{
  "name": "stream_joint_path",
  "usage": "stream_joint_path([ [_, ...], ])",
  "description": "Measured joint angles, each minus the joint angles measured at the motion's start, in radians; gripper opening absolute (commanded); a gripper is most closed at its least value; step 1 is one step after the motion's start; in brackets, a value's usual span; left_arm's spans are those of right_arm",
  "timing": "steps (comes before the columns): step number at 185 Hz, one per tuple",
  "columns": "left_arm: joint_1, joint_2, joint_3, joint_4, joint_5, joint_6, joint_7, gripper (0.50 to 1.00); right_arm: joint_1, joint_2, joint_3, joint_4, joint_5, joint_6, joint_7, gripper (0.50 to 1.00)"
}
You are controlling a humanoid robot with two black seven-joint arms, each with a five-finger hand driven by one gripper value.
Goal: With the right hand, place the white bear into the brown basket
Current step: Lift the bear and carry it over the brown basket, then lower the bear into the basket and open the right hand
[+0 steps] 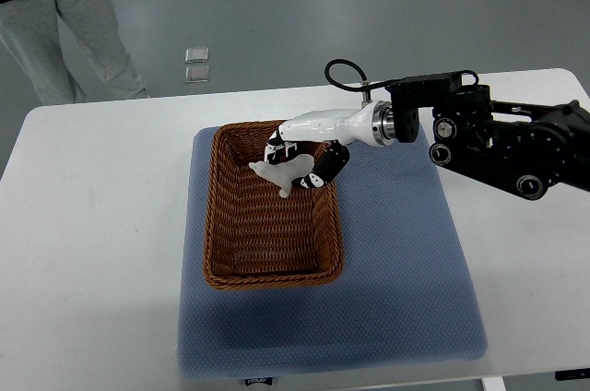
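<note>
The white bear [279, 172] hung over the far part of the brown basket [269, 273], above its woven interior, near the basket's far right corner. The right hand [302, 153] held it: the fingers [324, 168] were curled and clamped around the toy, the dark finger joints showing on both sides of the pale body. Part of the bear stuck out to the left of the hand, and a lower part pointed down toward the basket floor. Whether the bear touched the weave below could not be told from this steep view.

The hand's white shell ran back to a silver wrist ring and then to the black arm [502, 144], which came in from the right edge across the bench [97, 225]. A black cable looped up above the wrist.

The basket was a rectangular wicker one, its long side running away from the robot, and it stood on a blue mat [406, 280] that covered the middle of the white bench. Nothing else lay inside the basket.

Beyond the far edge of the bench, at the upper left, a person's legs in grey trousers [64, 31] stood on the grey floor, and two small square plates [196, 64] were set into the floor nearby.
</note>
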Motion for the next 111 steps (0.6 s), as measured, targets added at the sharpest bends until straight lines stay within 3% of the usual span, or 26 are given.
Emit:
stream_joint_path([
  [111,0.0,0.0,-0.001,0.0,0.0,0.0,0.0,1.0,-0.07,0.095,-0.012,-0.072,-0.019,-0.002,-0.017,0.564],
])
